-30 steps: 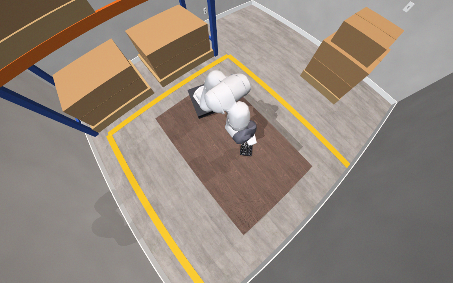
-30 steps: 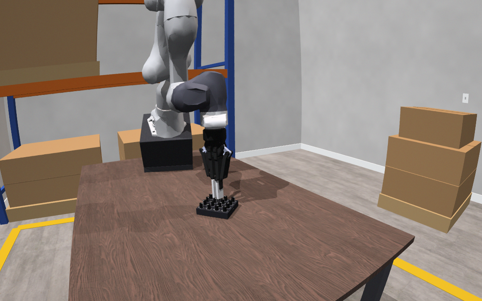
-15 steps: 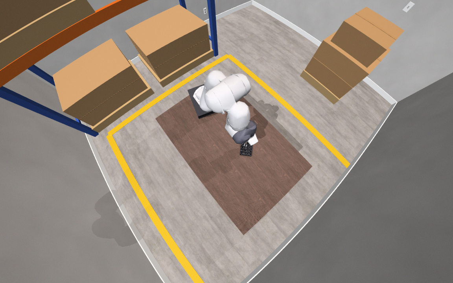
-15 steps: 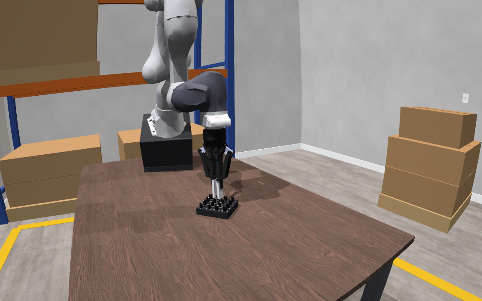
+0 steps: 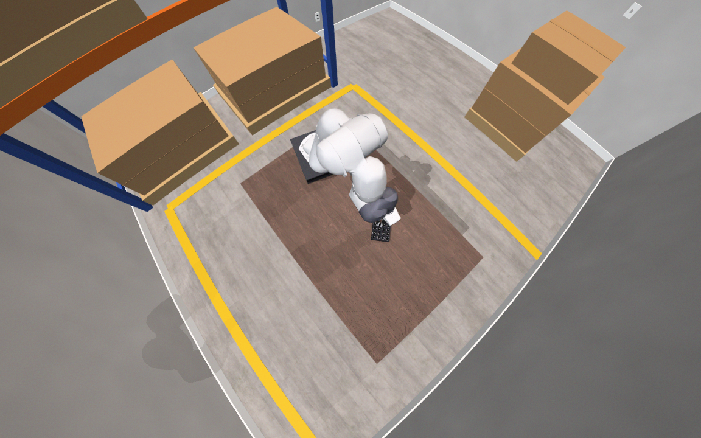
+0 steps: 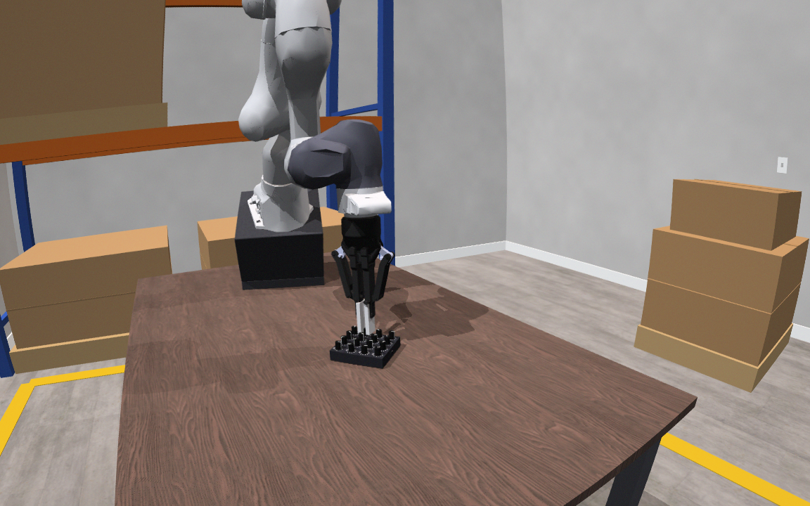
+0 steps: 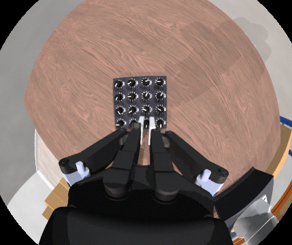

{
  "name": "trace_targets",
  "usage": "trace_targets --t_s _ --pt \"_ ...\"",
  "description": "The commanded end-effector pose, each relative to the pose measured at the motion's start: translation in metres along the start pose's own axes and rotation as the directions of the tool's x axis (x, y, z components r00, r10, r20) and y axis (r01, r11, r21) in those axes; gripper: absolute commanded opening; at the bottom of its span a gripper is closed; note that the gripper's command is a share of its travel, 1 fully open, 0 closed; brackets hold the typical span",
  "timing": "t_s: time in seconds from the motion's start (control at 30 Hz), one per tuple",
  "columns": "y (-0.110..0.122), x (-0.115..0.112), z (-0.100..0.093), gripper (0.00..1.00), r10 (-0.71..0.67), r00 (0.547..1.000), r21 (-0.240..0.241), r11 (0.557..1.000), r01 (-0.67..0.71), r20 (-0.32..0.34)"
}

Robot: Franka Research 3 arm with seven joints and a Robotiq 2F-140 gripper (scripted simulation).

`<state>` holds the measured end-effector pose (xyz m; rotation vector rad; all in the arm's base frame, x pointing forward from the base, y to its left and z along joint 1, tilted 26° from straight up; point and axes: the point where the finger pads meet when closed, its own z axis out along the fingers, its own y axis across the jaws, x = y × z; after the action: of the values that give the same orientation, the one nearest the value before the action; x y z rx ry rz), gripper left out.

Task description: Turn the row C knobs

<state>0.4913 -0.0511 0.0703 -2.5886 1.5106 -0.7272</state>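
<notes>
The knob box (image 6: 365, 349) stands on its feet on the wooden bench (image 6: 269, 409), near the middle and well apart from the edges. The end effector (image 6: 364, 324) hangs straight down over the side of the box nearest the arm's pedestal.

In the wrist view its two white fingertips stand narrowly apart in the row of the knob box (image 7: 139, 102) closest to the camera. They are clenched on a knob (image 7: 146, 119) there, the third from the left as that view shows it. The pads cover most of this knob, so its white line cannot be made out.

Which lettered row this is cannot be told: the printed names are too small to read and the socket side is not visible in any view. The marks around the other knobs are only blurred pale flecks.

From above, the arm (image 5: 366, 185) hides part of the knob box (image 5: 381, 234), leaving just a small dark square showing.
</notes>
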Motion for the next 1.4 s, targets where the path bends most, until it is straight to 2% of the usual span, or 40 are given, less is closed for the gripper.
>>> trace_targets --t_s 0.0,0.33,0.37,1.37 --pt "-0.0002 0.0022 0.0002 0.05 -0.061 0.998 -0.025 0.998 0.061 0.015" --pt "-0.0002 0.0022 0.0002 0.05 -0.061 0.998 -0.025 0.998 0.061 0.015" --pt "-0.0002 0.0022 0.0002 0.12 -0.061 0.998 -0.025 0.998 0.061 0.015" --pt "-0.0003 0.0023 -0.0024 0.12 -0.061 0.998 -0.025 0.998 0.061 0.015"
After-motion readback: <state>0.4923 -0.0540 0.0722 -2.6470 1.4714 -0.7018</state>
